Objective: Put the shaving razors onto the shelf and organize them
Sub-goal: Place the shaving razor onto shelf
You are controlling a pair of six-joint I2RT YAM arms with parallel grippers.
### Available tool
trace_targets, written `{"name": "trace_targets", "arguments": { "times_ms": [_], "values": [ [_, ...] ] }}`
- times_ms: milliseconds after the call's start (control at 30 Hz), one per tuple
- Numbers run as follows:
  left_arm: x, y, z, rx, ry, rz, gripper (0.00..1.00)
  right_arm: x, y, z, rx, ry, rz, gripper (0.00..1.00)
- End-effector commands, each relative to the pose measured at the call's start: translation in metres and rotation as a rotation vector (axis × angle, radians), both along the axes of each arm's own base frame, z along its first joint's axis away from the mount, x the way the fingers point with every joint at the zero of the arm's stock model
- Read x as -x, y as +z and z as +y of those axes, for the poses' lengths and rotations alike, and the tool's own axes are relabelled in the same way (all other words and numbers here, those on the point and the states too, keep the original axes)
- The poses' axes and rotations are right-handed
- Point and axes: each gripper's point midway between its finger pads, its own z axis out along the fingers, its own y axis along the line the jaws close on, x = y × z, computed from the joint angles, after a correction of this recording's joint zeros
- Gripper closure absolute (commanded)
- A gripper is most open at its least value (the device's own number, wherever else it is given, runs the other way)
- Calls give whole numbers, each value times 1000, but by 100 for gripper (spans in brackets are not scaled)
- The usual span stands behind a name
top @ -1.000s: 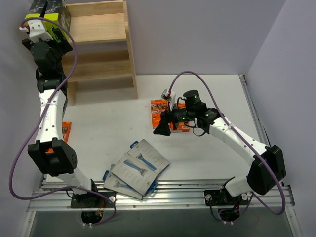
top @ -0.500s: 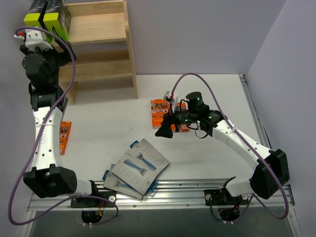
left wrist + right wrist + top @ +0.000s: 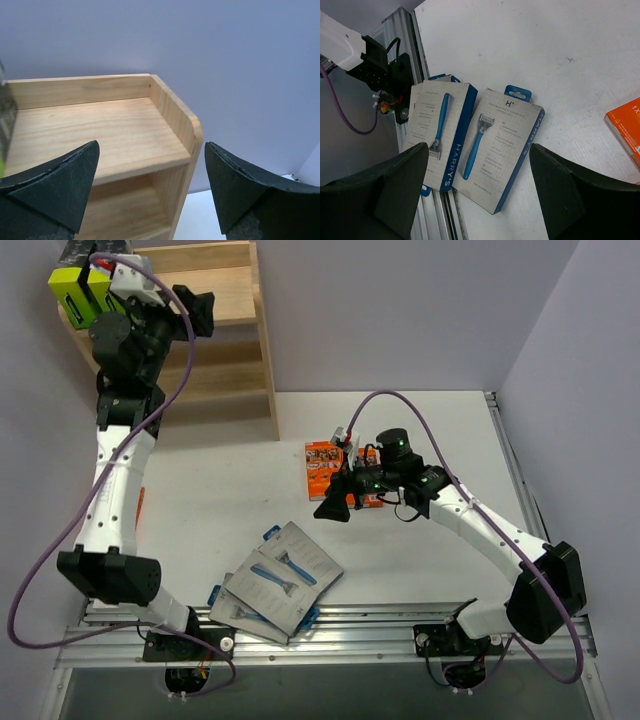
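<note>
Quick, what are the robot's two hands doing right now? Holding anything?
Left gripper: open, empty, at the top tier of the wooden shelf.
Right gripper: open, empty, above the grey razor cards.

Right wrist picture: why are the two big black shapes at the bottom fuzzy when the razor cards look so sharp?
Right wrist view: the shapes are the right fingers, very near the lens, so they look dark and soft-edged. The grey cards lie in focus and their print is readable. Left wrist view: it is the same, with the left fingers soft and the wood grain on the shelf crisp.
</note>
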Motion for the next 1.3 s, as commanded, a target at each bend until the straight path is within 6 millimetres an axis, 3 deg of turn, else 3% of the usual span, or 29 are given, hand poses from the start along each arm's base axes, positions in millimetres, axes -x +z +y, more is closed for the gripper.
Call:
{"name": "trace_targets", "arguments": {
  "times_ms": [0, 33, 67, 100, 133, 167, 200, 267, 300, 367, 400, 867, 1267],
  "values": [
    [-38, -9, -7, 7, 34, 33, 6, -2, 6, 0, -29, 11, -29, 23],
    [-39, 7, -8, 10, 47, -3, 6, -4, 4, 0, -28, 9, -26, 23],
    [-46, 7, -8, 8, 62, -6, 6, -4, 2, 1, -25, 11, -22, 23],
    [-66, -6, -6, 4, 91, 16, 6, -6, 1, 1, -21, 11, -15, 23],
    [-65, 11, -5, -5, 106, -29, 6, -8, -1, 1, -14, 8, -10, 23],
    [-72, 11, -5, -7, 124, -34, 6, -9, -3, 1, -12, 9, -6, 23],
    [-89, -3, 0, -5, 165, -10, 6, -11, -3, 2, -10, 10, -2, 23],
    [-94, 9, 3, -10, 200, -47, 6, -13, -4, 2, -8, 8, 2, 23],
    [-108, -4, 3, -16, 218, -26, 6, -14, -6, 2, -5, 7, 8, 22],
    [-114, -3, 10, -14, 261, -36, 6, -15, -6, 3, -3, 5, 11, 22],
    [-123, -12, 12, -18, 276, -26, 6, -16, -8, 2, 1, 2, 16, 22],
    [-161, -50, 54, -2, 422, -16, 6, -22, -15, 4, 18, -11, 40, 22],
    [-181, -61, 93, 52, 467, -46, 6, -21, -19, 2, 46, -15, 77, 21]
  ]
}}
